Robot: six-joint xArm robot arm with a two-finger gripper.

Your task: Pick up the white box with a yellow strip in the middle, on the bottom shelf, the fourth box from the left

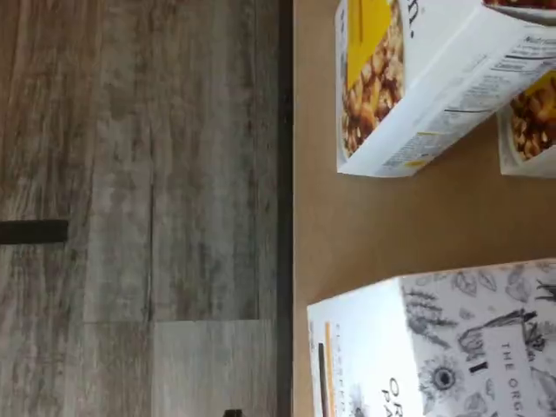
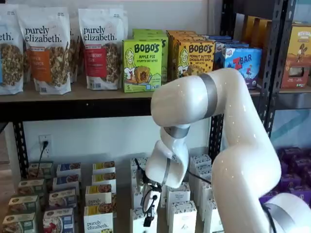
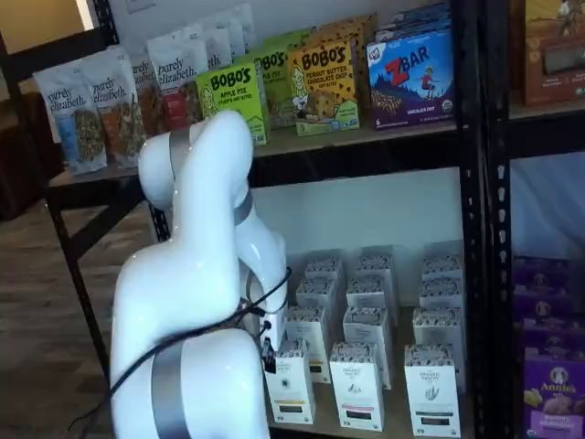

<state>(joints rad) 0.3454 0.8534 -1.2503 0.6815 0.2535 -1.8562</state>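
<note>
"purely elizabeth" on granola bags [image 2: 47, 48], "BOBO'S" boxes [image 2: 142, 65], "ZBAR" box [image 3: 411, 78]

The white arm [image 2: 228, 145] rises from the lower right of a shelf view, bends at a big rounded elbow with a grey band, then folds downward and to the left. Its wrist [image 2: 167, 160] points down, with a black cable looped beside it. In a shelf view the arm [image 3: 196, 274] stands at the left, its back to the camera, hiding the wrist. The pincer's fingers can be made out in the first shelf view.
</note>
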